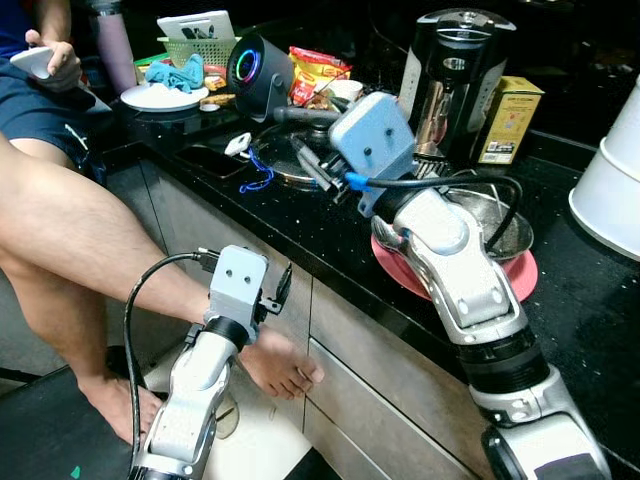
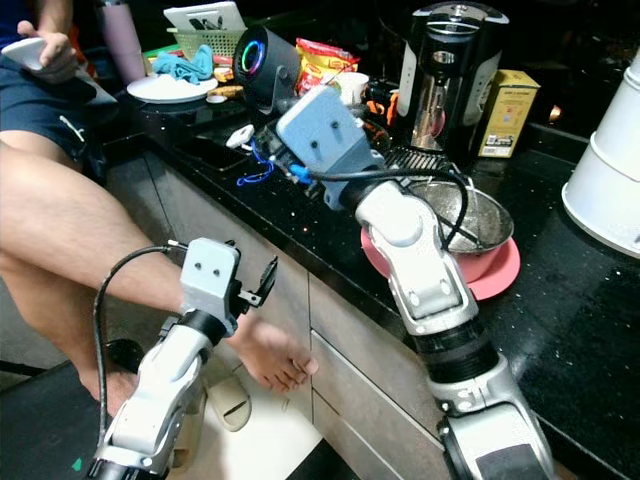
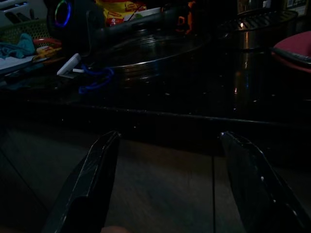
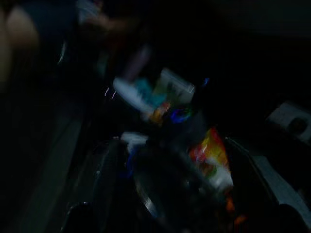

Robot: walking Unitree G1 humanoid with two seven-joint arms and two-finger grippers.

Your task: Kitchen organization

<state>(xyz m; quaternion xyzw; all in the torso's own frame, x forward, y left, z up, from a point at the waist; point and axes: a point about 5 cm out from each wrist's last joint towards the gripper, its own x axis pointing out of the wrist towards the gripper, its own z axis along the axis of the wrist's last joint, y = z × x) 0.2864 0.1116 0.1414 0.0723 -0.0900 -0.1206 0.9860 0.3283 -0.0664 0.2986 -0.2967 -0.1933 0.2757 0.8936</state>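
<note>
Black speckled countertop (image 1: 330, 235) runs across the kitchen above grey cabinet drawers (image 1: 370, 385), crowded with things. Near the counter's front edge a steel bowl (image 1: 495, 225) sits on a pink plate (image 1: 520, 278), and just beyond it stands a black-and-chrome kettle (image 1: 455, 75) with a yellow box (image 1: 508, 120) beside it. A round steel pan (image 1: 285, 160) lies further along, with a blue cord (image 1: 258, 183) at its edge, a black speaker with a glowing ring (image 1: 255, 65) behind it, and a red snack packet (image 1: 315, 70) close by. At the far end are a white plate (image 1: 160, 97) carrying a teal cloth (image 1: 178, 73) and a green basket (image 1: 200, 47). The right gripper (image 1: 318, 165) reaches over the counter with its fingers above the pan; its wrist view is dark and blurred, so I cannot tell how far apart its fingers are or whether they hold anything. The left gripper (image 3: 167, 179) hangs below the counter edge facing the cabinet front, fingers (image 3: 95, 179) spread wide with nothing between them. A seated person's bare leg (image 1: 90, 250) and foot (image 1: 280, 365) stretch beside the left arm, and their hand (image 1: 55, 60) holds a white object
</note>
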